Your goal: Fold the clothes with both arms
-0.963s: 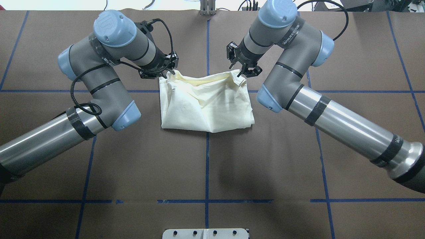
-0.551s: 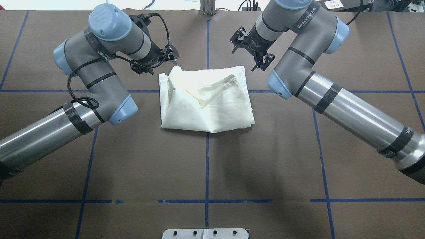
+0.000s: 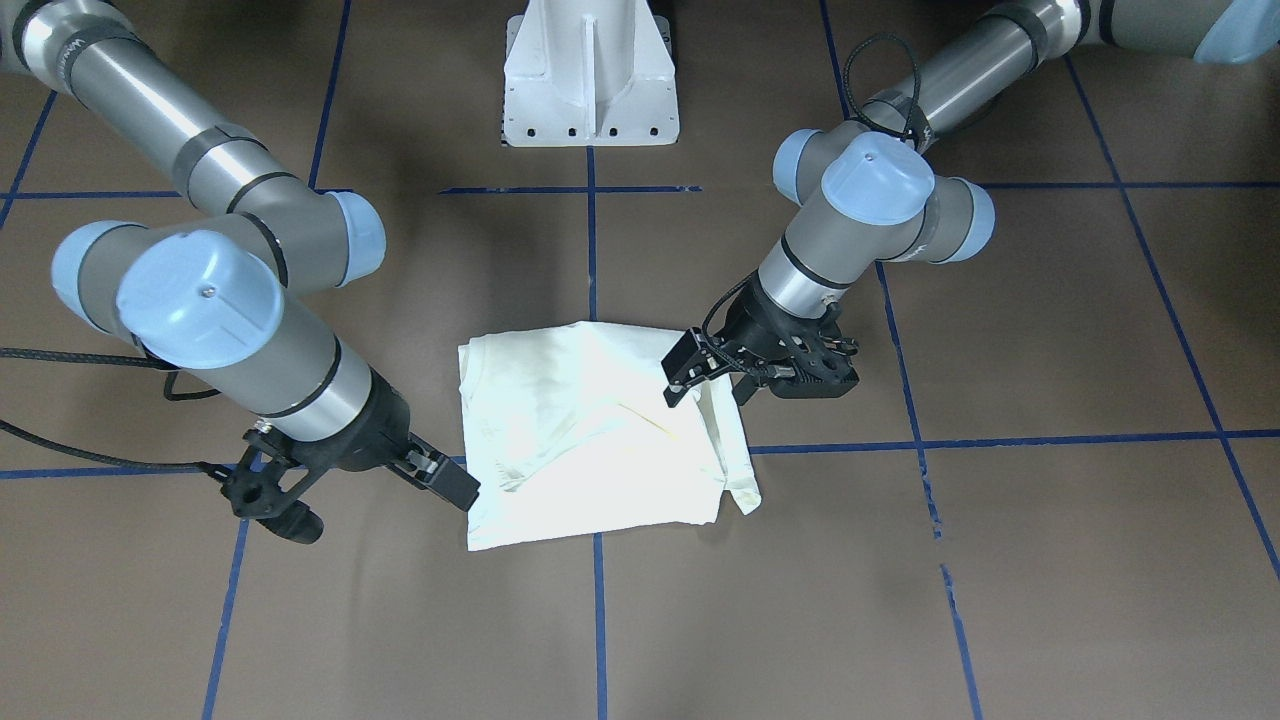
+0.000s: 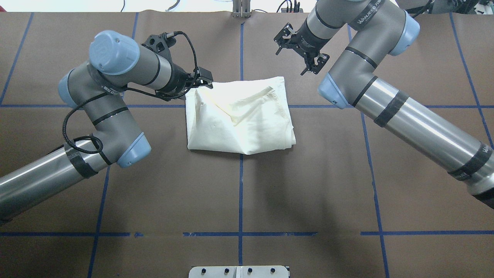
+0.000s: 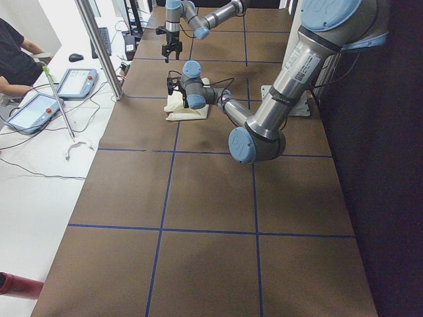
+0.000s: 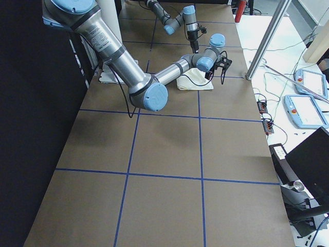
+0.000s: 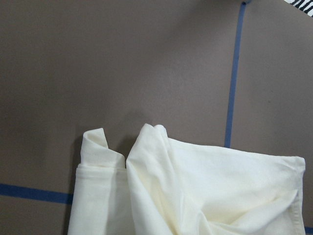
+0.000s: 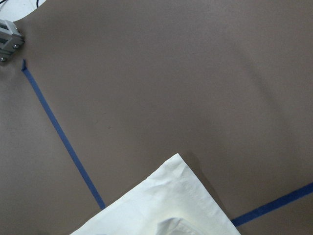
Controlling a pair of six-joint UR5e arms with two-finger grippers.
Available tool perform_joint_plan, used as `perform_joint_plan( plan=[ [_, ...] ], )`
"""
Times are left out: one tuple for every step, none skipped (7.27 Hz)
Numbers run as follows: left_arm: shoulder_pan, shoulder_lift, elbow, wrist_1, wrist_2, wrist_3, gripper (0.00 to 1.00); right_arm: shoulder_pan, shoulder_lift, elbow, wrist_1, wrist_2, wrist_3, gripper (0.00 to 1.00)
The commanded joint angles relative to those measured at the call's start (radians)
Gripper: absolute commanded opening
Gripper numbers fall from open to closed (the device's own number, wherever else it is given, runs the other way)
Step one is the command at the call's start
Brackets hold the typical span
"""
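Note:
The clothes are one cream shirt (image 4: 239, 116), folded into a rough square at the table's middle with its plain side up; no print shows. In the front-facing view the shirt (image 3: 585, 430) lies rumpled near the left arm. My left gripper (image 4: 200, 80) hovers open just above the shirt's far left corner, with nothing between its fingers (image 3: 683, 368). My right gripper (image 4: 290, 58) is open and empty, raised beyond the far right corner and clear of the cloth. The left wrist view shows the shirt's whole far edge, the right one only a corner; no fingers in either.
The white pedestal base (image 3: 590, 80) stands at the robot's side of the brown, blue-taped table (image 4: 239, 200). A metal bracket (image 4: 241, 9) sits at the far edge. Beyond that edge are tablets (image 5: 33, 112) and a seated person (image 5: 13, 46).
Both grippers let go of the shirt's lifted far edge, which dropped flat. The right gripper drew back and away from it. The left gripper swung back close over the far left corner.

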Motion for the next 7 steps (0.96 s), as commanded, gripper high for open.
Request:
perform_joint_plan(
  plan=[
    [0.019,0.004,0.077,-0.137,0.0,-0.015,1.0,0.026,-0.032,0.042,-0.001,0.016,-0.039,1.0],
    [0.022,-0.01,0.145,-0.231,-0.021,-0.015,1.0,0.029,-0.032,0.042,-0.001,0.018,-0.039,1.0],
    [0.027,-0.018,0.185,-0.274,-0.035,-0.011,1.0,0.033,-0.032,0.042,-0.001,0.018,-0.039,1.0],
    [0.03,-0.018,0.185,-0.291,-0.072,-0.01,1.0,0.035,-0.033,0.04,-0.001,0.019,-0.039,1.0],
    [0.033,-0.016,0.185,-0.313,-0.109,-0.01,1.0,0.035,-0.032,0.042,-0.001,0.019,-0.039,1.0],
    [0.031,-0.016,0.184,-0.328,-0.164,-0.014,1.0,0.035,-0.032,0.042,-0.001,0.021,-0.039,1.0],
    [0.033,-0.013,0.181,-0.334,-0.176,-0.014,1.0,0.035,-0.032,0.042,-0.001,0.021,-0.039,1.0]
  ],
)
